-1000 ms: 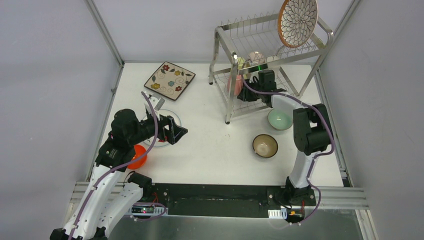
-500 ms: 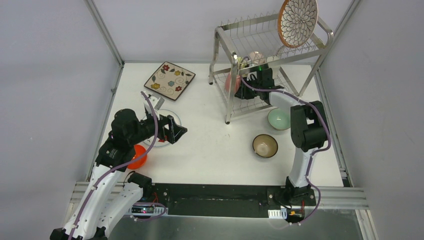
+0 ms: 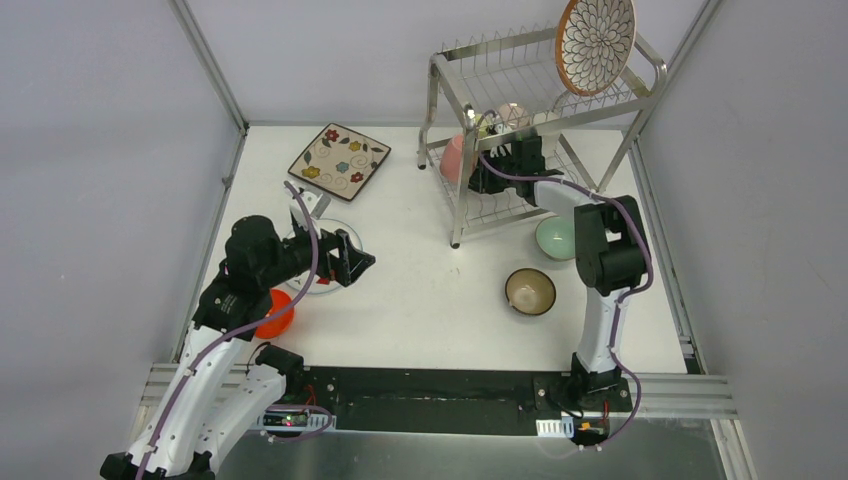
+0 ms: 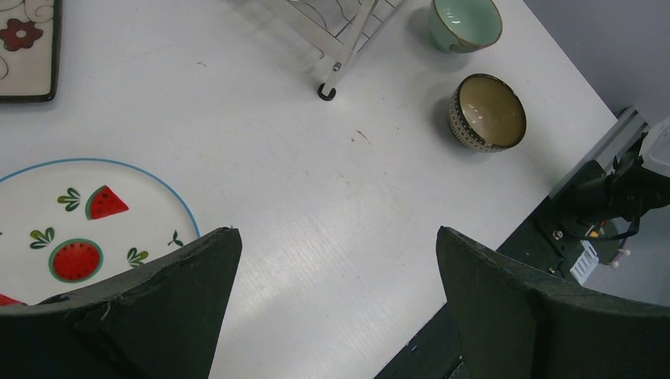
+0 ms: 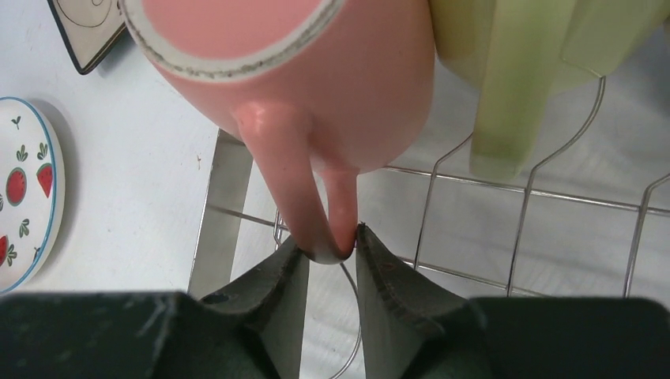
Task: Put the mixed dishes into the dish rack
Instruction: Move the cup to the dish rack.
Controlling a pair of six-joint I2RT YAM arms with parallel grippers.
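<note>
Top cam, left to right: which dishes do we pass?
orange bowl → square floral plate → pink cup → brown bowl → petal-pattern plate

My right jaws are matt black, rough and frayed along the edges. The pink cup (image 5: pixel 332 95) between them is smooth glazed ceramic, its foot ring scuffed grey. The dish rack (image 5: pixel 217 213) is shiny silver wire and tube. The tabletop (image 4: pixel 300 158) is matt white, faintly scratched.

Robot lab cell, plain grey walls (image 3: pixel 100 150), aluminium frame posts (image 3: pixel 208 65), white table (image 3: pixel 430 310), bolted robot arms (image 3: pixel 605 255).
</note>
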